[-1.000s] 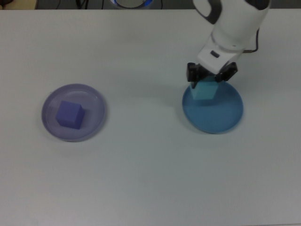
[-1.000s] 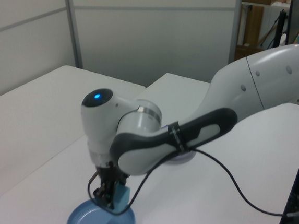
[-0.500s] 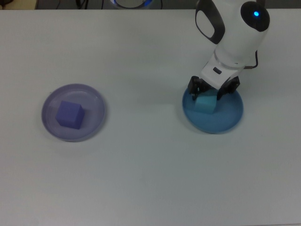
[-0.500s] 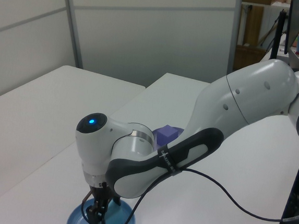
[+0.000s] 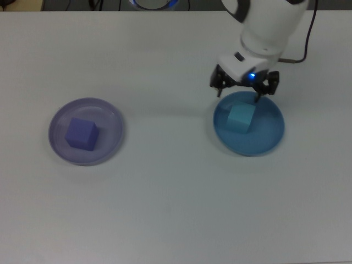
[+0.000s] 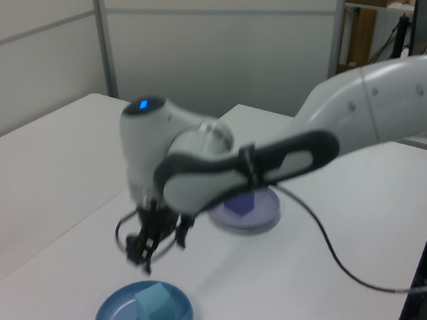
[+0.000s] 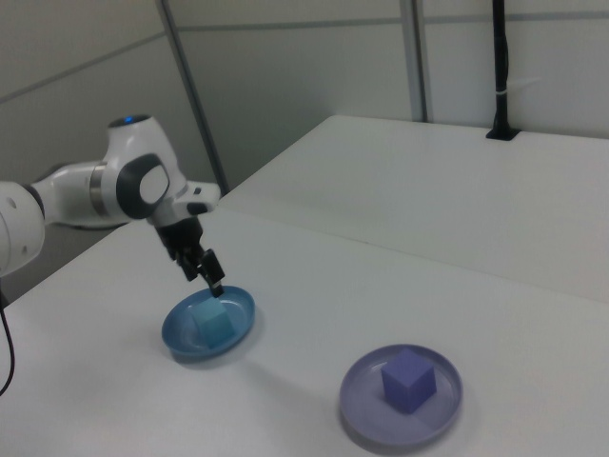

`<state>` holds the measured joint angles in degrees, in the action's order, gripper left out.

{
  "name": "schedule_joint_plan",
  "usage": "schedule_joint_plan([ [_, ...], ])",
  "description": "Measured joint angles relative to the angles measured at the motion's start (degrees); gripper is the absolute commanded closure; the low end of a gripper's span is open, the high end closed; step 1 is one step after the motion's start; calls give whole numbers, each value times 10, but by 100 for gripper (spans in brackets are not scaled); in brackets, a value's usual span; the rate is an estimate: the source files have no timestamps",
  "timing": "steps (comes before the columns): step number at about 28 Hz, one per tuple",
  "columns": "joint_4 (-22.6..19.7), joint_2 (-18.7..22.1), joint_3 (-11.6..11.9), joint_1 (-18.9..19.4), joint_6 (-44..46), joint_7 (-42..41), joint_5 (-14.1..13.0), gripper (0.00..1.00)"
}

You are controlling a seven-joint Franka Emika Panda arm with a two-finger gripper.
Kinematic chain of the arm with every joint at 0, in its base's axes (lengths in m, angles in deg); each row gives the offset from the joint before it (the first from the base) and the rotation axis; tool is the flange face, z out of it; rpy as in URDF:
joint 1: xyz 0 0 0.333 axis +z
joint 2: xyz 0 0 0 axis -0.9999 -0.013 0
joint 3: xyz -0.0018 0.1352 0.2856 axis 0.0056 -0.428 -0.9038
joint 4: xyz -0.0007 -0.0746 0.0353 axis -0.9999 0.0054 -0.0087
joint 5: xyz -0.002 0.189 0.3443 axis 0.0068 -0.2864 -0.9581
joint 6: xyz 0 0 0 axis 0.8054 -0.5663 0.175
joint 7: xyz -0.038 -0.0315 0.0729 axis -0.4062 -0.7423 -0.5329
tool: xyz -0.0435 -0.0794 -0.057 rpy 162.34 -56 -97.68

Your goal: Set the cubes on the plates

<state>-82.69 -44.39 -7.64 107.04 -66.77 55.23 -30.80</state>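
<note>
The light cyan cube [image 5: 241, 116] rests alone on the blue plate [image 5: 265, 138], a little toward its far side in the top view. My gripper [image 5: 242, 90] hangs open above that cube, its fingers spread wide and touching nothing. The left view shows the gripper [image 6: 154, 243] well above the cyan cube [image 6: 154, 306] and the blue plate [image 6: 110, 316]. The purple-blue cube [image 5: 81, 133] sits in the middle of the lavender plate [image 5: 113, 117] at the top view's left. The right view shows the same: cyan cube [image 7: 214, 327], purple-blue cube [image 7: 408, 378].
The white table [image 5: 170, 192] carries only the two plates. A black cable [image 6: 339, 264] trails from the arm across it. A black pole [image 7: 500, 67] stands on a second table behind in the right view.
The gripper has let go of the cyan cube on the blue plate, spread its fingers and risen clear of it. The cube stays on the plate.
</note>
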Motion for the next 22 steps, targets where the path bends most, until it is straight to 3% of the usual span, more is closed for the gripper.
schedule_joint_plan([
  [6,18,40,4,-70,71,-7,6,0],
  [13,25,76,5,-132,154,-115,20,0],
  [22,33,133,5,-154,228,-202,19,0],
])
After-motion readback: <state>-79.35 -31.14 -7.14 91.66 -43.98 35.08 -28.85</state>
